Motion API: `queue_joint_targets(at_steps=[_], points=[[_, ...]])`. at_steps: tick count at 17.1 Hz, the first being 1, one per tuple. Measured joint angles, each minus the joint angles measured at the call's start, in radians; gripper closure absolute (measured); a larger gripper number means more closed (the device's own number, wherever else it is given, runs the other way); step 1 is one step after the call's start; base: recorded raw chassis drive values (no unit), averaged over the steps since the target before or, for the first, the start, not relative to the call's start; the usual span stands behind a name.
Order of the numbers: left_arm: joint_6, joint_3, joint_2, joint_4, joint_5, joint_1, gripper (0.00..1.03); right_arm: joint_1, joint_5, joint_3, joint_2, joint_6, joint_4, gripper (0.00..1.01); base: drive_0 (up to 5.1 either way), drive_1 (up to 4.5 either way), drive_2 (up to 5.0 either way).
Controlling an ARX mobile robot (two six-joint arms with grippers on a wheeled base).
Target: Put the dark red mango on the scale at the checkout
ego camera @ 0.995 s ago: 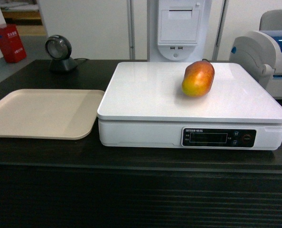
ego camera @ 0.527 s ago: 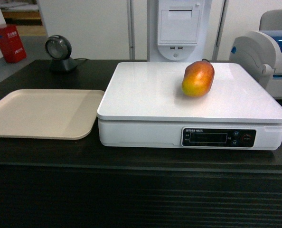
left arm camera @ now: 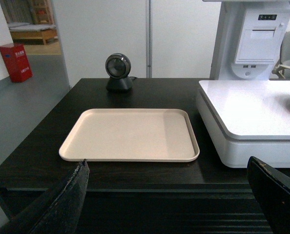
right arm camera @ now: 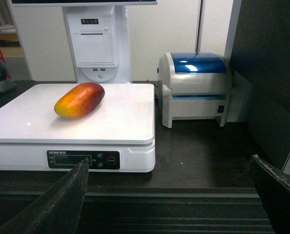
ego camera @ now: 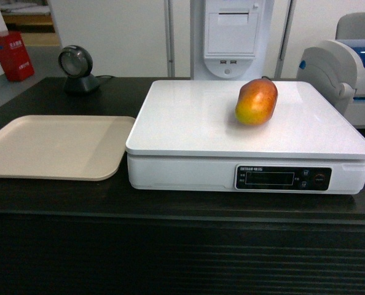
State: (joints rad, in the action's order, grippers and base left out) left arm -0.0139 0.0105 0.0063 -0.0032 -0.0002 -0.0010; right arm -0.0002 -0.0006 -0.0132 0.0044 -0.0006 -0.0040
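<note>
Checkout: dark flat-topped counter with ribbed front, carrying everything I am logging here. Scale: white box sitting on the counter right of centre, its display panel facing me and its wide glossy platform bare apart from the fruit. Tray: flat beige piece lying just beside the scale's left edge, nothing on it. Printer: grey-white with a blue top, standing on the counter just to the right of the scale. Scanner: round dark unit at the far left of the counter, well apart from the scale. Mango: lying on its side on the platform, about midway from left to right, red end away from me, nothing touching it. I am judging the placement done; nothing looks left but parking the arms. Left gripper: I am seeing only the two dark fingertips at the bottom corners of its wrist view, spread wide, holding nothing, low in front of the tray. Right gripper: likewise spread wide and unloaded, hanging low in front of the counter, well back from the mango.
</note>
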Motion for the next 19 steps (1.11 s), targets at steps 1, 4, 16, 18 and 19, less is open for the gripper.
queue_joint_targets(at_steps=[1, 4, 16, 18, 19], points=[[0.0, 0.0, 0.0, 0.0, 0.0, 0.0, 0.05, 0.0, 0.0, 0.0, 0.0, 0.0, 0.0, 0.03, 0.0, 0.0, 0.0], [0.0, 0.0, 0.0, 0.0, 0.0, 0.0, 0.05, 0.0, 0.0, 0.0, 0.0, 0.0, 0.0, 0.03, 0.0, 0.0, 0.0], [0.001, 0.0, 0.0, 0.001, 0.0, 0.0, 0.05, 0.0, 0.0, 0.0, 0.0, 0.0, 0.001, 0.03, 0.0, 0.0, 0.0], [0.002, 0.0, 0.0, 0.0, 0.0, 0.0, 0.05, 0.0, 0.0, 0.0, 0.0, 0.0, 0.0, 0.03, 0.0, 0.0, 0.0], [0.003, 0.0, 0.0, 0.0, 0.0, 0.0, 0.05, 0.0, 0.001, 0.0, 0.0, 0.001, -0.001, 0.03, 0.0, 0.0, 0.0]])
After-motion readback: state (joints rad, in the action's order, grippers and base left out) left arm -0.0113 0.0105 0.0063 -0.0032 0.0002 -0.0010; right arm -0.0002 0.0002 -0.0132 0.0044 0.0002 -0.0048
